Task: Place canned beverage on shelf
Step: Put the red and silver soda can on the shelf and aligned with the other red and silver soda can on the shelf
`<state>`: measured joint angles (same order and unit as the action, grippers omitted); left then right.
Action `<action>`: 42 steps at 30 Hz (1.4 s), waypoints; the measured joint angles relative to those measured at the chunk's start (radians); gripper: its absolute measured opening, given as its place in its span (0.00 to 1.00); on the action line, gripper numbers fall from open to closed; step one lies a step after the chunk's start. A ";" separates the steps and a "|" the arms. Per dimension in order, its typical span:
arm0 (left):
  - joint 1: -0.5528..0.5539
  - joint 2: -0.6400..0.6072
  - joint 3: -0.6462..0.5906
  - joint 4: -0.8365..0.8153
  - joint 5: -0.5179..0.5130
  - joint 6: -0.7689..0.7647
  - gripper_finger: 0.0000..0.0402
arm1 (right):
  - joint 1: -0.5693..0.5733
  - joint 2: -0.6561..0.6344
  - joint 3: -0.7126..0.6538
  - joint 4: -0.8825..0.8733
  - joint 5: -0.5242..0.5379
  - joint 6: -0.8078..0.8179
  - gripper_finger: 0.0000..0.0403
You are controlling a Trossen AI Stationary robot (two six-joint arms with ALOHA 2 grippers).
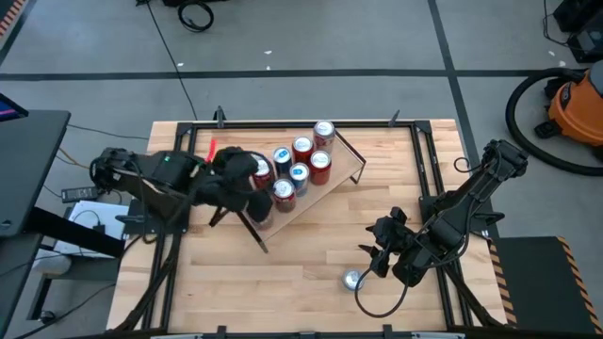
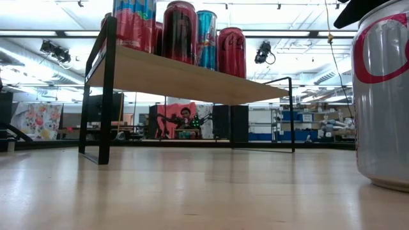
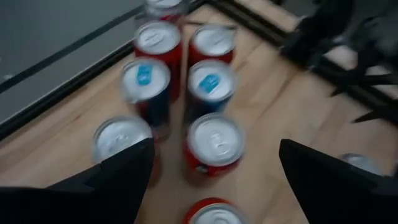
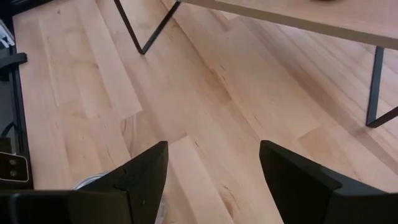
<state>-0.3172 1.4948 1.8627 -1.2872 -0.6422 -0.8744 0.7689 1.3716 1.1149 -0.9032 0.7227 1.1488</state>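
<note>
The shelf [image 1: 347,171], a light-wood board on black wire legs, stands slantwise at the table's middle; the low view shows its board [image 2: 192,80] from below. Several red and blue cans [image 1: 301,160] stand upright on it, and the left wrist view shows their tops [image 3: 214,140]. My left gripper [image 1: 252,196] hovers open above the shelf's left end, and nothing is between its fingers [image 3: 216,149]. One more can [image 1: 353,280] stands on the tabletop near the front right, large in the low view [image 2: 383,96]. My right gripper [image 1: 379,247] hangs open just beyond it, holding nothing [image 4: 213,149].
Black frame rails [image 1: 424,169] run along the table's sides. The shelf's wire legs [image 4: 140,37] reach down to the tabletop. Bare wood [image 1: 283,292] lies between the shelf and the near edge. An orange vacuum [image 1: 575,108] stands on the floor at the far right.
</note>
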 joint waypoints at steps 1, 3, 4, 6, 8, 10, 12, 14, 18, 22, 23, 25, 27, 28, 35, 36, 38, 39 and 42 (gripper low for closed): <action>0.000 0.000 0.014 0.012 0.010 0.015 0.88 | 0.000 0.000 0.000 0.002 -0.002 0.000 0.65; 0.000 0.000 0.028 0.064 0.044 0.057 0.88 | 0.000 0.000 0.000 0.009 -0.015 -0.014 0.65; -0.003 0.000 0.030 0.097 0.063 0.083 0.88 | 0.000 0.000 0.000 0.015 -0.026 -0.030 0.65; -0.022 0.001 0.030 0.169 0.084 0.143 0.88 | 0.000 0.000 0.000 0.033 -0.052 -0.073 0.65; -0.049 0.003 0.030 0.241 0.088 0.213 0.88 | 0.000 0.000 0.000 0.059 -0.081 -0.118 0.65; -0.071 0.014 0.030 0.307 0.088 0.275 0.88 | 0.000 0.000 0.000 0.088 -0.119 -0.164 0.65; -0.087 0.028 0.030 0.342 0.089 0.311 0.88 | 0.000 0.000 0.000 0.129 -0.167 -0.209 0.65; -0.098 0.038 0.030 0.361 0.088 0.315 0.88 | 0.000 0.000 0.000 0.176 -0.212 -0.247 0.65; -0.103 0.055 0.030 0.355 0.089 0.244 0.88 | 0.001 0.000 0.000 0.272 -0.278 -0.327 0.65; -0.103 0.067 0.029 0.357 0.090 0.187 0.88 | 0.002 0.000 0.000 0.319 -0.321 -0.408 0.65; -0.103 0.068 0.030 0.357 0.090 0.184 0.88 | 0.000 0.000 0.000 0.326 -0.334 -0.423 0.65; -0.112 0.071 0.029 0.353 0.090 0.183 0.88 | -0.006 0.000 0.000 0.329 -0.363 -0.445 0.65; -0.116 0.071 0.029 0.354 0.090 0.183 0.88 | -0.013 0.000 0.000 0.336 -0.385 -0.453 0.66; -0.116 0.070 0.029 0.356 0.091 0.182 0.88 | -0.018 0.000 0.000 0.336 -0.396 -0.455 0.66; -0.114 0.070 0.029 0.355 0.090 0.187 0.88 | -0.034 0.003 0.008 0.347 -0.430 -0.503 0.71; -0.112 0.070 0.029 0.355 0.090 0.189 0.88 | -0.036 0.008 0.009 0.355 -0.430 -0.531 0.72; -0.106 0.070 0.029 0.356 0.090 0.205 0.88 | -0.039 0.028 0.010 0.372 -0.434 -0.582 0.75; -0.101 0.070 0.029 0.355 0.090 0.212 0.88 | -0.039 0.041 0.009 0.382 -0.443 -0.601 0.76; -0.088 0.070 0.029 0.353 0.090 0.213 0.88 | -0.040 0.079 0.011 0.425 -0.460 -0.652 0.81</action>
<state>-0.4047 1.5650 1.8919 -0.9337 -0.5522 -0.6617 0.7288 1.4510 1.1255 -0.4786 0.2623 0.4968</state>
